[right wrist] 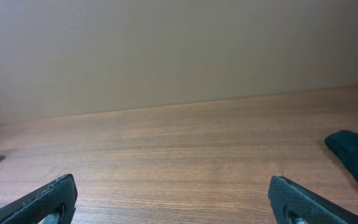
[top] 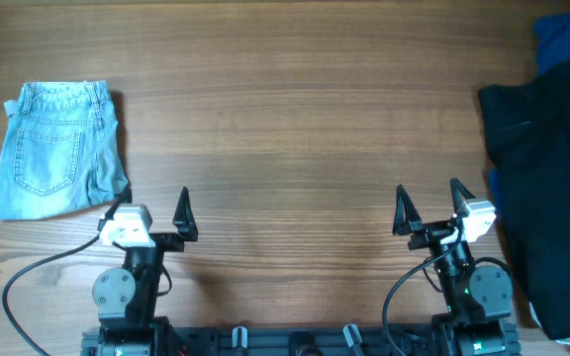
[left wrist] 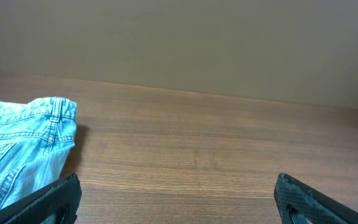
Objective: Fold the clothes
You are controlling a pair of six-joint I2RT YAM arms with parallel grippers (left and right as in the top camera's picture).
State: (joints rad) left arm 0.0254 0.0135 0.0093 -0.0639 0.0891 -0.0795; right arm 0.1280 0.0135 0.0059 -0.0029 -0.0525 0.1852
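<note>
The light blue denim shorts [top: 57,148] lie folded at the table's far left, back pocket and waistband up. They also show at the left edge of the left wrist view [left wrist: 17,149]. My left gripper [top: 153,205] is open and empty, just right of the shorts' lower corner; in its wrist view [left wrist: 176,199] the fingers stand wide apart over bare wood. My right gripper [top: 429,203] is open and empty near the front right, also wide apart in its wrist view [right wrist: 173,199].
A black garment [top: 552,188] covers the table's right edge, with a royal blue cloth [top: 567,40] at the far right corner. The black garment's edge shows in the right wrist view [right wrist: 356,152]. The wooden table [top: 295,129] lies between.
</note>
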